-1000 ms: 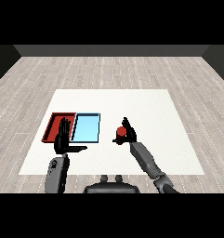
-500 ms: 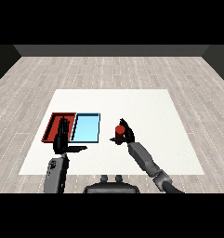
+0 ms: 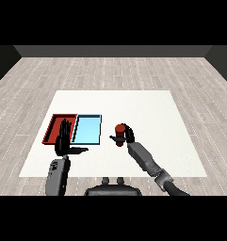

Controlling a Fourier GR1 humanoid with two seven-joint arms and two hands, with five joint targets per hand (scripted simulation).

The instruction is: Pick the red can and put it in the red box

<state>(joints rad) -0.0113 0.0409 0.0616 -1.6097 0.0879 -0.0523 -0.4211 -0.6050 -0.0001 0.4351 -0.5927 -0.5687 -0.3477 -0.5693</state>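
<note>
Head view shows the right hand curled around the red can to carry it to the red tray, while the left hand waits with flat fingers.

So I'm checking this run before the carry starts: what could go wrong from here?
The right hand curls round the red can, and the light blue tray lies between it and the red tray, so a short carry could end in the wrong tray. The left hand, fingers straight, hangs over the red tray's near edge and might get in the way of the placement.
</note>
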